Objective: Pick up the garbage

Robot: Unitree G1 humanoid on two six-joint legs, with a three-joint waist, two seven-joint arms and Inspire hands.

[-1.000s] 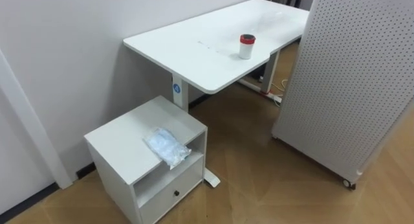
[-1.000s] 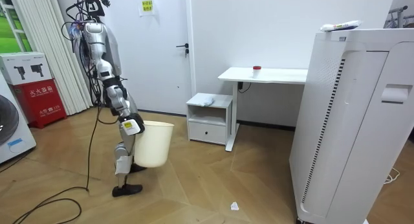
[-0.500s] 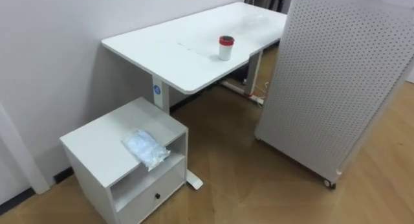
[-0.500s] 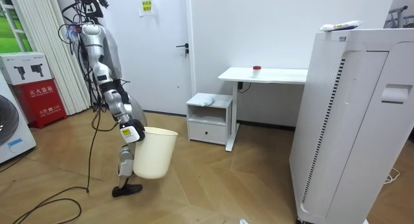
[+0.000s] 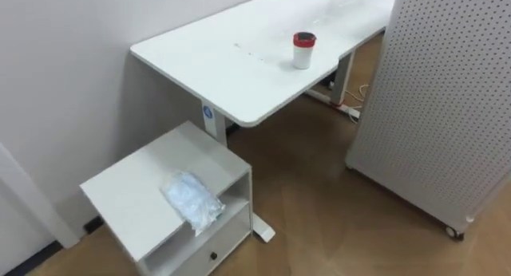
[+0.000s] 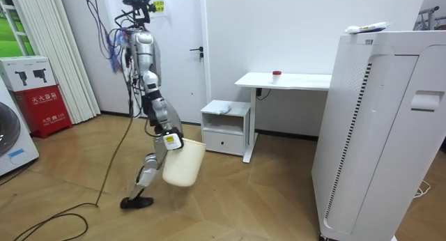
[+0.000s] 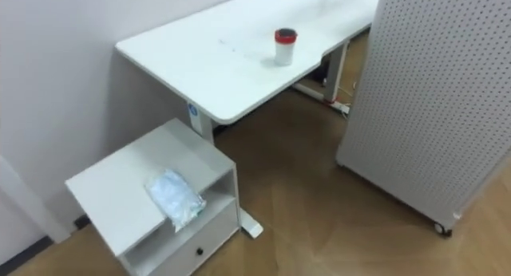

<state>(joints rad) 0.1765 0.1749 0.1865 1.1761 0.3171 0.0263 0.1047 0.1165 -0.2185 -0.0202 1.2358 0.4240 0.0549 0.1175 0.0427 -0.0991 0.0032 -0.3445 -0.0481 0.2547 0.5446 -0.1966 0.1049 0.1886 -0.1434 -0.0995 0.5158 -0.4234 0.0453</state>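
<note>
A crumpled clear plastic bag (image 5: 192, 201) lies on top of a small white cabinet (image 5: 136, 188) beside the wall; it is also the pale bundle (image 6: 220, 106) in the room view. On the white table (image 5: 231, 65) stands a white cup with a red lid (image 5: 303, 50). In the room view I stand on the wooden floor a step or two to the room view's left of the cabinet, mid-stride, leaning toward it. My right hand (image 6: 171, 141) hangs low, shut on the rim of a cream waste bin (image 6: 183, 164).
A tall white perforated panel on castors (image 5: 447, 108) stands right of the table, leaving a strip of wooden floor (image 5: 319, 196) between it and the cabinet. A power strip and cables (image 5: 351, 108) lie under the table. A door (image 6: 178, 53) is behind me.
I have stepped toward the room view's right, closer to the small cabinet, and the bin has swung along with my right hand. The eye views shifted with my walk.
</note>
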